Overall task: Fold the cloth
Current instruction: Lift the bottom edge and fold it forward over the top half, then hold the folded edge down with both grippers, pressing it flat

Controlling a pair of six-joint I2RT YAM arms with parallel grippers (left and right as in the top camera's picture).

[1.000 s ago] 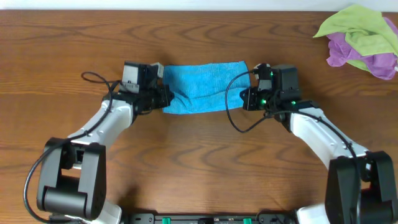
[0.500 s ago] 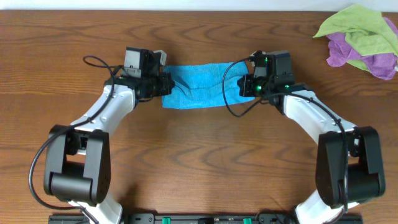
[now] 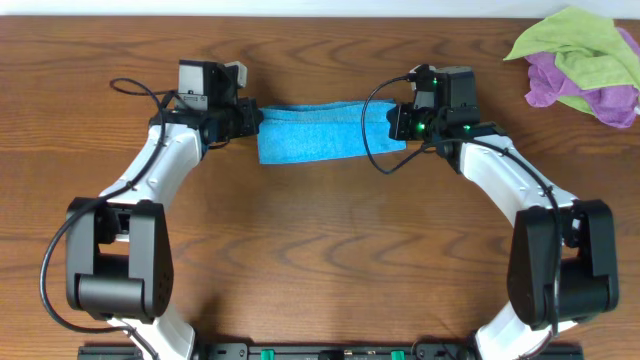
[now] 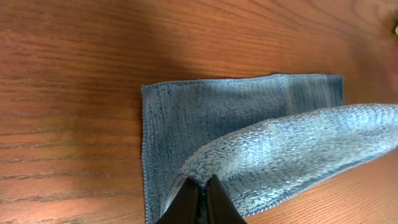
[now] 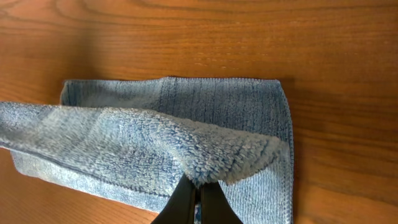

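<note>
Both wrist views, lifted edge of blue cloth point(image 4: 249, 106) pinched by left tool point(image 4: 200, 186) and right tool point(image 5: 198, 186), only overhead shows green-purple rags point(image 3: 580, 60)

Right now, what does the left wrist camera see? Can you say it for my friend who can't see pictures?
The left gripper pinches an edge of a blue cloth and holds it up, so a fluffy fold stretches off to the right above the flat layer beneath. The cloth lies on a brown wooden table.
</note>
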